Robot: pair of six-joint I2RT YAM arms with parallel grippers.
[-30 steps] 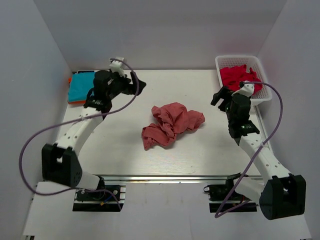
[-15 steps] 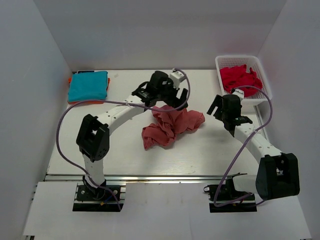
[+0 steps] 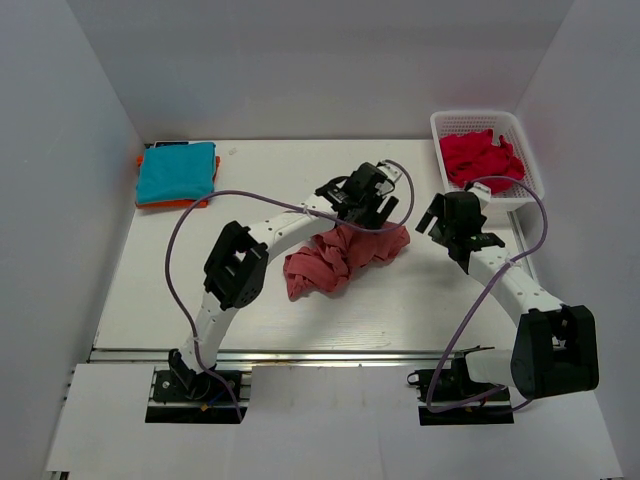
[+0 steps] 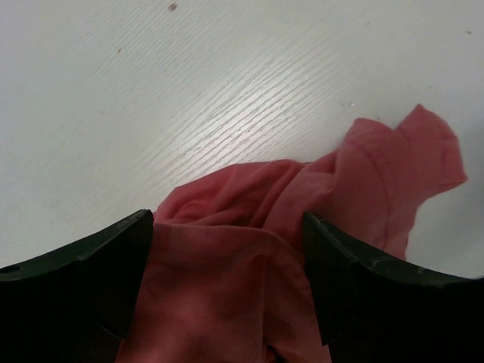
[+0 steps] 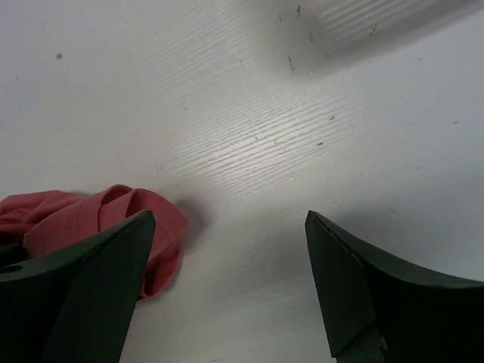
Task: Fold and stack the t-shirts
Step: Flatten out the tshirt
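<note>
A crumpled salmon-pink t-shirt (image 3: 335, 255) lies mid-table. My left gripper (image 3: 372, 200) is open, its jaws straddling the shirt's far right part; in the left wrist view the cloth (image 4: 249, 265) fills the gap between the fingers. My right gripper (image 3: 437, 215) is open and empty just right of the shirt; its wrist view shows the shirt's edge (image 5: 113, 219) at lower left and bare table between the jaws. A folded teal t-shirt (image 3: 177, 172) lies on an orange one at the far left corner.
A white basket (image 3: 520, 195) at the far right holds crumpled red shirts (image 3: 480, 155). White walls enclose the table on left, back and right.
My left arm has swung from the folded stack at far left across to the pink shirt. My right gripper has moved a little left toward the shirt.
</note>
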